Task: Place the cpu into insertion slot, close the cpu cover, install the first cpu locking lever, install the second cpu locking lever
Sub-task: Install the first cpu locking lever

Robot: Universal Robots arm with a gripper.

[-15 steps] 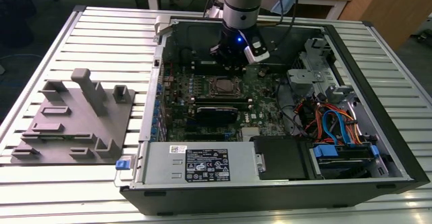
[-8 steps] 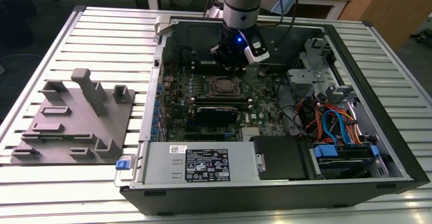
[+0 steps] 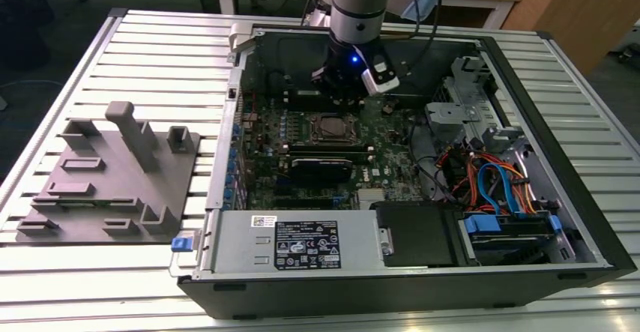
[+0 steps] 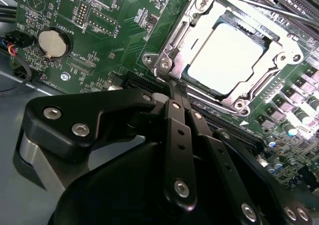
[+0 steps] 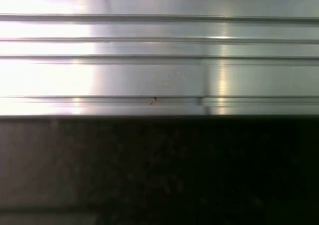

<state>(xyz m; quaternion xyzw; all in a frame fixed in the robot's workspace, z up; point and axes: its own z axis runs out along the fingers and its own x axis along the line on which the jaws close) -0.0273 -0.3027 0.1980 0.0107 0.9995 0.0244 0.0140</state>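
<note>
1. The gripper (image 4: 175, 88) hangs inside the open computer case (image 3: 560, 160), over the green board (image 4: 129, 31). In the second wrist view its fingers (image 4: 174, 135) lie pressed together, clamped on nothing; the tips end just short of the socket corner.
2. The cpu (image 4: 227, 56) sits seated in the insertion slot (image 4: 167, 51): grey metal top flat and square to the rim.
3. The cpu cover (image 4: 279, 48) appears down around the chip, its window framing the grey top. Judgement: placing is done, cover likely closed.
4. Key relation: the socket lies just ahead of the fingertips, beyond them along the fingers' own long axis. The nearest corner, with its screw (image 4: 164, 64), almost touches the tips.
5. Lever state cannot be told.
6. In the exterior view the slot (image 3: 328, 127) is just beside the gripper (image 3: 345, 91).
</note>
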